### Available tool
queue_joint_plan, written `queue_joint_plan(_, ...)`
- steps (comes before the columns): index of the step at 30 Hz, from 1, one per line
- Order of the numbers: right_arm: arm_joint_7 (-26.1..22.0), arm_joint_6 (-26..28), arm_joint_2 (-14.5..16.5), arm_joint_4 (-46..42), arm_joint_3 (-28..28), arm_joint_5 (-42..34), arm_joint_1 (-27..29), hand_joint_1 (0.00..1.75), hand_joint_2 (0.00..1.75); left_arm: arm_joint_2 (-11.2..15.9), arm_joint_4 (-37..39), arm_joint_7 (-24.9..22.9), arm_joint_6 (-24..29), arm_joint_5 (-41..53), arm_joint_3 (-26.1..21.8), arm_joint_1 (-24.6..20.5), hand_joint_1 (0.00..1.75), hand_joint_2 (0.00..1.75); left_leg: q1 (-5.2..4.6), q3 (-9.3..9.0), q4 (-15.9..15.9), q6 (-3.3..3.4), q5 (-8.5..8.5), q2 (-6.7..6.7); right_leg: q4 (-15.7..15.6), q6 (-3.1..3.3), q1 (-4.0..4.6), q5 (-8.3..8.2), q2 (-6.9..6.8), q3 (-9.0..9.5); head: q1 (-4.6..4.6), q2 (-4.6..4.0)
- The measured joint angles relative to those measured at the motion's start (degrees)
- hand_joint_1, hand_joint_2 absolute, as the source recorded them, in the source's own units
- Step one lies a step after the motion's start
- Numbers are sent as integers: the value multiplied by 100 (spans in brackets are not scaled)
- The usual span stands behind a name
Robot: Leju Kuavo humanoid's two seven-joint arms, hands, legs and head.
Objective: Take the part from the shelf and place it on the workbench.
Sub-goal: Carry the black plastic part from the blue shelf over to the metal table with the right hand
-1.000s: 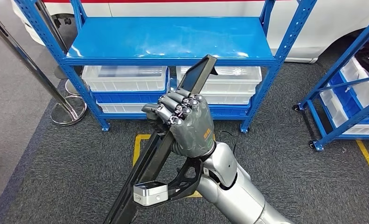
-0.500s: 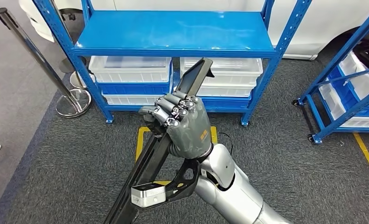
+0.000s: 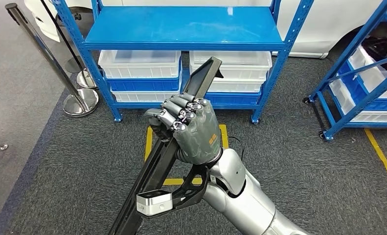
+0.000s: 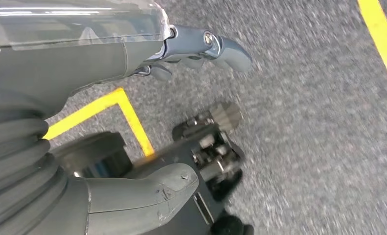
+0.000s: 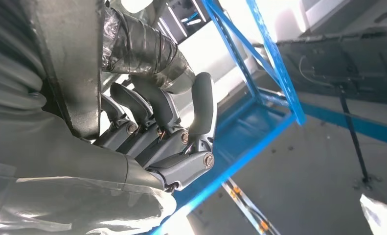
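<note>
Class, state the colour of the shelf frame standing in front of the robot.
Bright blue: the shelf frame shows best in the head view.

head view high, wrist views close behind hands

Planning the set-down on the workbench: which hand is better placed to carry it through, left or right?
Right. The right hand already grips the long black part, fingers wrapped around it, clear of the blue shelf. The left hand hangs over the carpet holding nothing, so a handover looks unnecessary.
</note>
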State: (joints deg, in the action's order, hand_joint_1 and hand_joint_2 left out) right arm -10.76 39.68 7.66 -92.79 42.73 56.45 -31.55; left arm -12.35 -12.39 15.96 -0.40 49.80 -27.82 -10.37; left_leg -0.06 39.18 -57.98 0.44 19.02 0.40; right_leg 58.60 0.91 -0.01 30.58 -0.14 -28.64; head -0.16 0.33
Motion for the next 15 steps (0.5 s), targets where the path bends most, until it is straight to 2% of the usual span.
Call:
queue_joint_plan(1, 2, -1, 1, 5, 1, -6, -6, 175, 175, -1, 0, 1, -5, 3, 0, 0, 0, 175, 11, 32, 8, -35, 12, -5, -28, 31, -7, -86, -13, -58, 1, 0)
queue_joint_plan(2, 8, -1, 3, 9, 1, -20, -10, 175, 175, -2, 0, 4, -14, 9, -1, 5, 0, 175, 17, 85, -58, -66, 145, -11, -53, 71, -24, -175, -27, -127, 0, 0)
queue_joint_plan(3, 15, -2, 6, 12, 2, -42, -11, 175, 175, -2, 0, 8, -21, 14, -1, 12, 0, 175, 25, 154, -224, -95, 395, -17, -73, 106, -44, -267, -42, -211, -1, 0)
queue_joint_plan(5, 28, -10, 11, 14, 2, -89, -12, 175, 175, -2, -1, 19, -31, 20, -2, 18, 0, 175, 56, 288, -858, -146, 1027, -20, -70, 146, -42, -435, -55, -407, -1, 0)
queue_joint_plan(6, 30, -18, 12, 16, 2, -104, -11, 175, 175, -2, -1, 23, -32, 20, -2, 16, 0, 175, 69, 325, -1222, -170, 1203, -20, -62, 143, -40, -517, -59, -515, -2, 0)
queue_joint_plan(7, 29, -27, 12, 20, 2, -111, -11, 175, 175, -2, -1, 26, -32, 20, -2, 12, 0, 175, 81, 311, -1510, -192, 1219, -20, -49, 136, -41, -603, -63, -634, -1, 0)
queue_joint_plan(8, 29, -37, 12, 23, 2, -114, -11, 175, 175, -1, -1, 26, -32, 20, -2, 9, 0, 175, 92, 233, -1661, -210, 1097, -20, -29, 123, -45, -688, -67, -761, -1, 0)
queue_joint_plan(9, 29, -45, 11, 26, 2, -117, -11, 175, 175, -1, -1, 26, -29, 19, -2, 7, 0, 175, 104, 67, -1626, -225, 910, -20, -3, 106, -53, -768, -69, -890, -1, 0)
queue_joint_plan(10, 29, -51, 11, 27, 2, -119, -13, 175, 175, 0, -1, 26, -27, 18, -1, 0, 0, 175, 116, -201, -1397, -237, 779, -21, 32, 82, -61, -846, -68, -1009, -2, 0)
queue_joint_plan(11, 29, -54, 13, 26, 2, -121, -14, 175, 175, 0, -1, 26, -25, 18, -1, -13, 0, 175, 117, -551, -998, -244, 803, -23, 65, 51, -63, -913, -62, -1108, -3, 0)
queue_joint_plan(12, 30, -56, 14, 24, 2, -122, -18, 175, 175, -1, -1, 27, -22, 19, -2, -29, 0, 175, 111, -885, -547, -230, 930, -32, 94, 18, -63, -974, -61, -1178, -1, 0)
queue_joint_plan(13, 33, -58, 15, 21, 2, -129, -21, 175, 175, -2, -1, 30, -23, 20, -1, -44, 0, 175, 98, -1121, -193, -205, 1078, -40, 104, -16, -61, -1038, -64, -1214, 1, 0)
queue_joint_plan(14, 38, -62, 15, 15, 3, -140, -23, 175, 175, -4, -1, 32, -24, 21, -1, -54, 0, 175, 77, -1242, 27, -169, 1186, -47, 92, -48, -62, -1104, -70, -1229, 1, 0)
queue_joint_plan(15, 45, -67, 14, 11, 3, -153, -24, 175, 175, -5, -1, 32, -24, 23, -1, -51, 0, 175, 65, -1236, 99, -119, 1182, -50, 67, -82, -62, -1177, -77, -1234, 3, 0)
